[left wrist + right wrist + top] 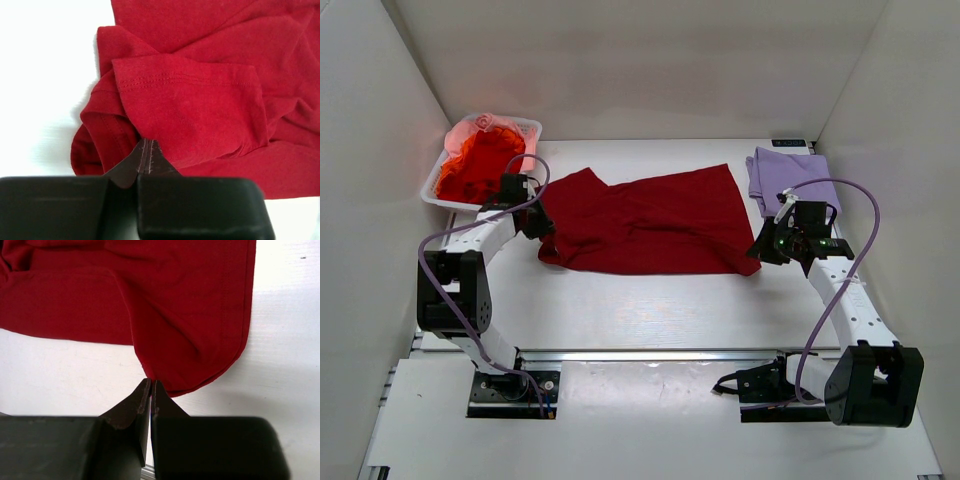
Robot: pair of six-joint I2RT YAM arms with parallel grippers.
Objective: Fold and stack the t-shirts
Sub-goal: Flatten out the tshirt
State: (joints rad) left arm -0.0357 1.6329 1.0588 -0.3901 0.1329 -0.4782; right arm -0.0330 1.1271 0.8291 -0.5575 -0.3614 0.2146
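Folding is starting: left gripper [148, 145] is pinching the left edge of the dark red shirt [650, 220], spread mid-frame; right gripper [151, 385] is clamping its lower-right corner. Next move, I reckon: opening the left gripper.

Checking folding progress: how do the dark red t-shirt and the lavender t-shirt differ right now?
The dark red t-shirt lies spread and rumpled in the centre; the lavender t-shirt sits folded at the far right. The red one's outline is much bigger than the lavender one's. The left hand and right hand pinch the red one's ends; neither holds the lavender one. Both are plain cloth.
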